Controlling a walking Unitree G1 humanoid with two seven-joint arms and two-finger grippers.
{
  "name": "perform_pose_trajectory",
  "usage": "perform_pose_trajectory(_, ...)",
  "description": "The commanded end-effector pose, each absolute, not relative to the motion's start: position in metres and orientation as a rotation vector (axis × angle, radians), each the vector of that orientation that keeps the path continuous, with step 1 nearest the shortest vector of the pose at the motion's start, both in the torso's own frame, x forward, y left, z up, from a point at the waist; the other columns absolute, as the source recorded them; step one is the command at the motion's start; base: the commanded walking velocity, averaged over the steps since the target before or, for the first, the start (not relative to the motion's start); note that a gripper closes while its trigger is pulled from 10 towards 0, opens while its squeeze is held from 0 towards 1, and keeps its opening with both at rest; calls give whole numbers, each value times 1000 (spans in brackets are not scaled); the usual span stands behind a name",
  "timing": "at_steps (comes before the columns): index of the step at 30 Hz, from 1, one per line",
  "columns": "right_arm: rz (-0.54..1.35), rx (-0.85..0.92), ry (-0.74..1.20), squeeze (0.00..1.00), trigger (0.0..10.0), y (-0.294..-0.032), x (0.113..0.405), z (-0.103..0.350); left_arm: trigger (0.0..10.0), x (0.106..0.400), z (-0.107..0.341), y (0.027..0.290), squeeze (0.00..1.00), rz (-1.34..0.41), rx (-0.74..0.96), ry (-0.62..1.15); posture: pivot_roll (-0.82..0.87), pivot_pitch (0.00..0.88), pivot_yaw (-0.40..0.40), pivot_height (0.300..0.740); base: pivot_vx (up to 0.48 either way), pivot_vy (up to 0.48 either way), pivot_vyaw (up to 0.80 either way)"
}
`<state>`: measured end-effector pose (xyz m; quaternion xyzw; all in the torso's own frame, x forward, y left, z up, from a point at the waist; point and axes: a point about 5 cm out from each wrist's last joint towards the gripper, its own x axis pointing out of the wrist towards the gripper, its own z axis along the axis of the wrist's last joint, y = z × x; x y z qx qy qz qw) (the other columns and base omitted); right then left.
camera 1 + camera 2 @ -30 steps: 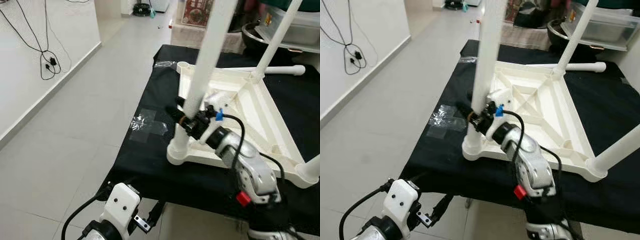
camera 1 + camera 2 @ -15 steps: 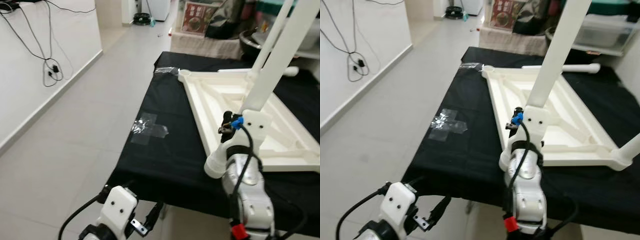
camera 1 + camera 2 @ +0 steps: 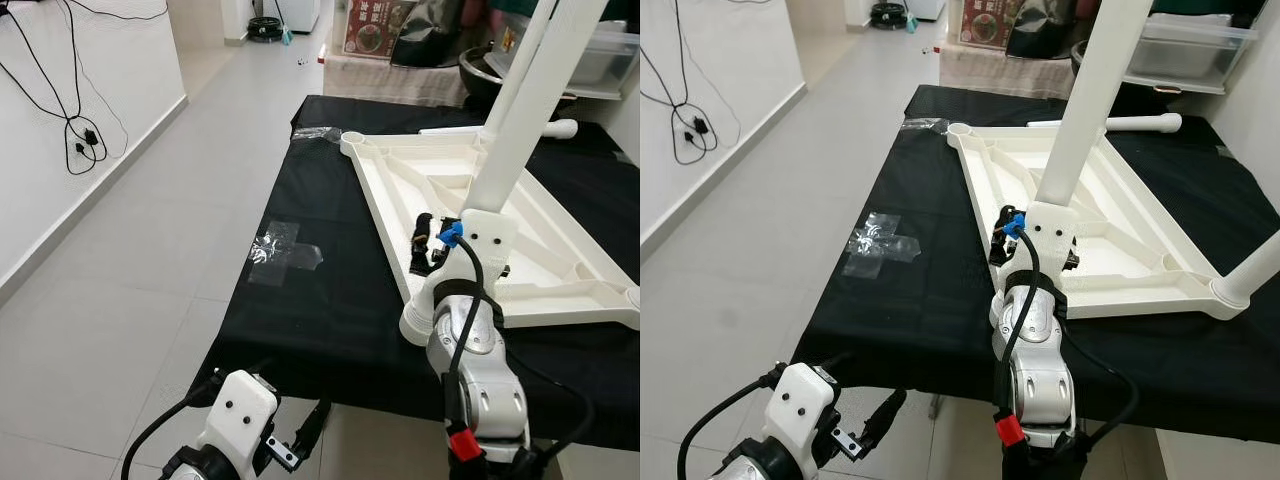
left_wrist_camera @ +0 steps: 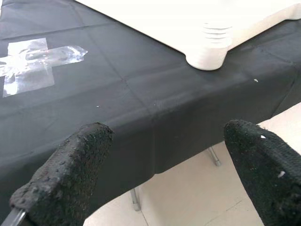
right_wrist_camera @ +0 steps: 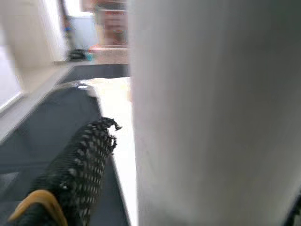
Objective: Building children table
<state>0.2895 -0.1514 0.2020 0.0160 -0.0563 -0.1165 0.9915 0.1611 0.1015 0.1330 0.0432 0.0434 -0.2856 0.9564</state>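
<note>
The white children's table top [image 3: 385, 215] lies upside down on a black-covered table [image 3: 330, 300]. A white leg [image 3: 510, 130] stands in its near corner socket [image 3: 415, 325]. My right gripper [image 3: 460, 255] straddles this leg low down. One of its fingers [image 5: 84, 160] stands a narrow gap off the leg, so the gripper looks open. Another leg [image 3: 1250, 275] stands in the right corner. A loose leg [image 3: 1140, 123] lies at the back. My left gripper [image 4: 164, 174] is held open at the table's front edge.
A clear tape patch [image 3: 280, 250] is stuck to the cloth left of the table top. Grey floor runs along the left, with cables [image 3: 75, 130] on the white wall. Boxes and bins [image 3: 1190, 50] crowd the back right.
The table top has turned on the cloth, so it sits differently in the picture. My right arm now meets the leg from the near side, and its finger stands further off the leg.
</note>
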Motion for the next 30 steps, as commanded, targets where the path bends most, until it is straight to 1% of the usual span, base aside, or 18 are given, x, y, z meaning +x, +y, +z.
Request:
perform_pose_trajectory(1, -173, 38, -108, 0, 10000, -161, 291, 193, 10000, 160, 129, 101, 0, -584, 88, 100, 118, 97, -108, 740, 0, 0, 0)
perform_pose_trajectory(2, -140, 33, -114, 0, 10000, -164, 291, 192, 10000, 161, 130, 102, 0, -582, 88, 99, 118, 97, -108, 740, 0, 0, 0)
perform_pose_trajectory(3, -59, 67, -102, 0, 10000, -165, 292, 189, 10000, 161, 130, 102, 0, -582, 89, 99, 115, 100, -107, 740, 0, 0, 0)
perform_pose_trajectory(4, -59, 67, -102, 0, 10000, -165, 292, 189, 10000, 161, 130, 102, 0, -582, 89, 99, 115, 100, -107, 740, 0, 0, 0)
perform_pose_trajectory(5, -11, 81, -100, 0, 10000, -168, 293, 187, 10000, 161, 130, 102, 0, -582, 89, 99, 117, 101, -107, 740, 0, 0, 0)
perform_pose_trajectory(7, 118, 104, -93, 0, 10000, -174, 298, 186, 10000, 161, 130, 102, 0, -581, 89, 98, 118, 103, -108, 740, 0, 0, 0)
perform_pose_trajectory(10, 201, 84, -114, 0, 10000, -184, 306, 190, 10000, 161, 130, 102, 0, -577, 89, 99, 119, 103, -108, 740, 0, 0, 0)
perform_pose_trajectory(14, 475, 147, -64, 0, 10000, -191, 317, 194, 10000, 161, 130, 102, 0, -575, 89, 99, 124, 106, -112, 740, 0, 0, 0)
perform_pose_trajectory(15, 475, 147, -64, 0, 10000, -191, 317, 194, 10000, 161, 130, 102, 0, -575, 89, 99, 124, 106, -112, 740, 0, 0, 0)
perform_pose_trajectory(18, 688, 201, -41, 0, 10000, -195, 321, 200, 10000, 161, 130, 102, 0, -571, 88, 100, 131, 109, -110, 740, 0, 0, 0)
perform_pose_trajectory(21, 852, 210, -38, 0, 10000, -196, 323, 206, 10000, 161, 130, 103, 0, -571, 89, 100, 136, 109, -109, 740, 0, 0, 0)
perform_pose_trajectory(22, 852, 210, -38, 0, 10000, -196, 323, 206, 10000, 161, 130, 103, 0, -571, 89, 100, 136, 109, -109, 740, 0, 0, 0)
perform_pose_trajectory(23, 973, 196, -31, 0, 10000, -195, 324, 209, 10000, 161, 130, 103, 0, -571, 90, 101, 142, 109, -110, 740, 0, 0, 0)
perform_pose_trajectory(24, 973, 196, -31, 0, 10000, -195, 324, 209, 10000, 161, 130, 103, 0, -571, 90, 101, 142, 109, -110, 740, 0, 0, 0)
perform_pose_trajectory(26, 1077, 180, -11, 0, 10000, -193, 325, 211, 10000, 161, 130, 103, 0, -571, 90, 101, 148, 109, -108, 740, 0, 0, 0)
perform_pose_trajectory(27, 1077, 180, -11, 0, 10000, -193, 325, 211, 10000, 161, 130, 103, 0, -571, 90, 101, 148, 109, -108, 740, 0, 0, 0)
perform_pose_trajectory(28, 1134, 159, 1, 0, 10000, -191, 329, 212, 10000, 160, 130, 103, 0, -570, 90, 102, 148, 109, -108, 740, 0, 0, 0)
perform_pose_trajectory(30, 1155, 148, 0, 0, 10000, -189, 332, 213, 10000, 160, 130, 103, 0, -570, 90, 102, 148, 109, -108, 740, 0, 0, 0)
